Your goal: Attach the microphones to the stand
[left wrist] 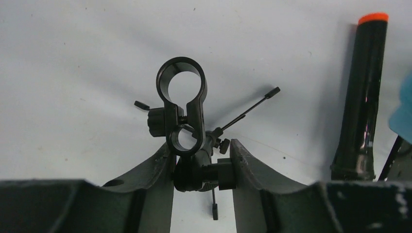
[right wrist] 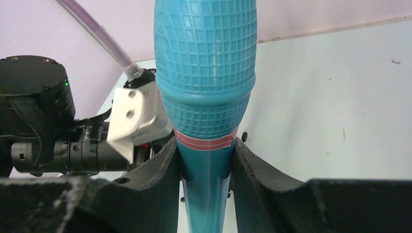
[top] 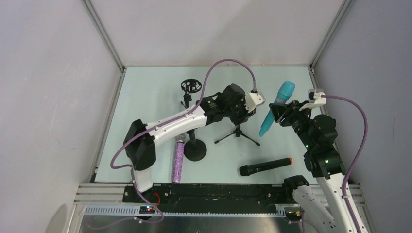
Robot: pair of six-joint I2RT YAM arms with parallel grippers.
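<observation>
Right hand (right wrist: 206, 162) clamps the cyan microphone (right wrist: 206, 73) below its head. Left hand (left wrist: 201, 162) pinches the tripod stand (left wrist: 194, 111), frame centre.

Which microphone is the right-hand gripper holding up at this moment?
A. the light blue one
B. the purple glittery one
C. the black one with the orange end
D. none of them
A: the right gripper is shut on the light blue microphone, while the black microphone and purple microphone lie on the table.

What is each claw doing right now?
Left gripper: closed on the black tripod microphone stand.
Right gripper: closed on the light cyan-blue stick microphone.
</observation>
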